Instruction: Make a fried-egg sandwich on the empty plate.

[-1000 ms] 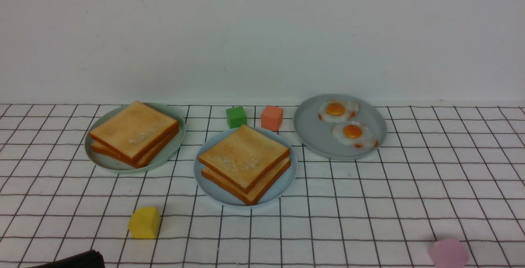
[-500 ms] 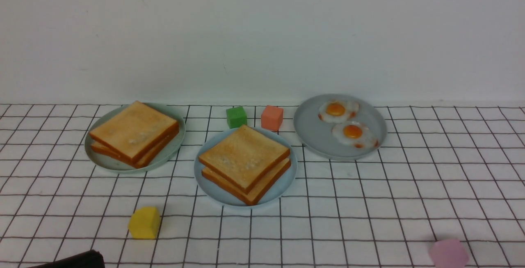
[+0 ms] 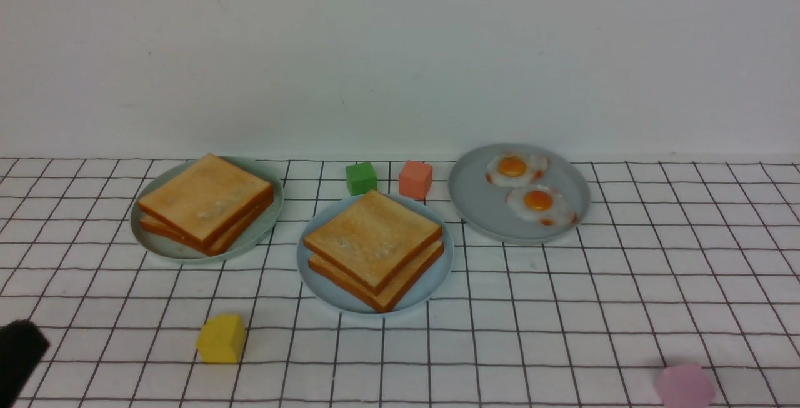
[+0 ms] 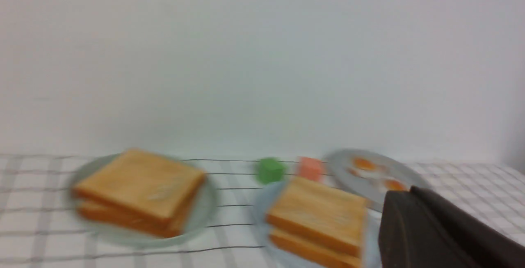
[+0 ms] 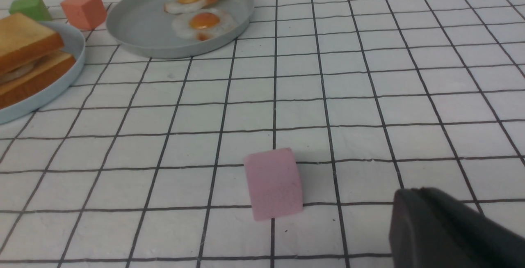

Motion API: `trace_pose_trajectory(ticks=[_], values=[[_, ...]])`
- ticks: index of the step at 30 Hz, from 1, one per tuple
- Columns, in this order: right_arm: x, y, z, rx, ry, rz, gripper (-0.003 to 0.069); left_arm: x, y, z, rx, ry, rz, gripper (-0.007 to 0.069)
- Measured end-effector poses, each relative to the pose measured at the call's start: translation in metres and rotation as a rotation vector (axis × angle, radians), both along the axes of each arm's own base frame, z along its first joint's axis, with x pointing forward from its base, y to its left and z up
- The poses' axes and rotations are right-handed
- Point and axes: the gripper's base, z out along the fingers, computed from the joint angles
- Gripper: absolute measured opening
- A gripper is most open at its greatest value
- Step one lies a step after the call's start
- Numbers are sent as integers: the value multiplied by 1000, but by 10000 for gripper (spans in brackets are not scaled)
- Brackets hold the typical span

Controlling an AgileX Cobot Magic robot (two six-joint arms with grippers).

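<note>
Bench: white cloth-covered bench (image 3: 625,283) ruled with a black grid, carrying three plates and four small blocks.
Target plate: round, shallow, glossy sky-blue plastic plate (image 3: 310,273) at centre front, between the two duller plates.
Sandwich: two square golden-brown toast slices with darker orange crusts (image 3: 374,248), stacked on the blue plate, one corner pointing toward the robot; the right wrist view shows a pale layer (image 5: 18,71) between them, probably the egg, so the sandwich looks assembled.
Spare toast: plain stack (image 3: 205,202) on the grey-green plate (image 3: 156,247), left rear.
Spare eggs: two white fried eggs with orange yolks (image 3: 525,186) on the grey plate (image 3: 481,202), right rear.
Blocks: green (image 3: 360,178) and salmon (image 3: 415,179) cubes just behind the blue plate; yellow (image 3: 220,338) front left; pink (image 3: 684,385) front right.
Key relation: the sandwich lies ahead and inward of both arms; the left end effector (image 3: 19,353) seems nearer.
Left end effector: dark tip only; apart or together, cannot tell.
Right end effector (image 5: 447,231): one dark edge visible, near the pink block; cannot tell either.
</note>
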Motion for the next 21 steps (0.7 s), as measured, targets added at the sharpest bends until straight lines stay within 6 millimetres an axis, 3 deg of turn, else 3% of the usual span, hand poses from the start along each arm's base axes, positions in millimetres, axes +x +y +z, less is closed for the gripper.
trace_pose_trajectory(ticks=[2,4,6,9,21], values=[[0,0,0,0,0,0,13,-2,3,-7,-7,8,45,-13],[0,0,0,0,0,0,14,-1,7,-27,-4,68,125,-13],[0,0,0,0,0,0,16,0,10,-51,-21,198,189,-13],[0,0,0,0,-1,0,19,-2,11,-68,-16,358,214,-13],[0,0,0,0,-1,0,36,-3,11,-71,-17,394,217,-13]])
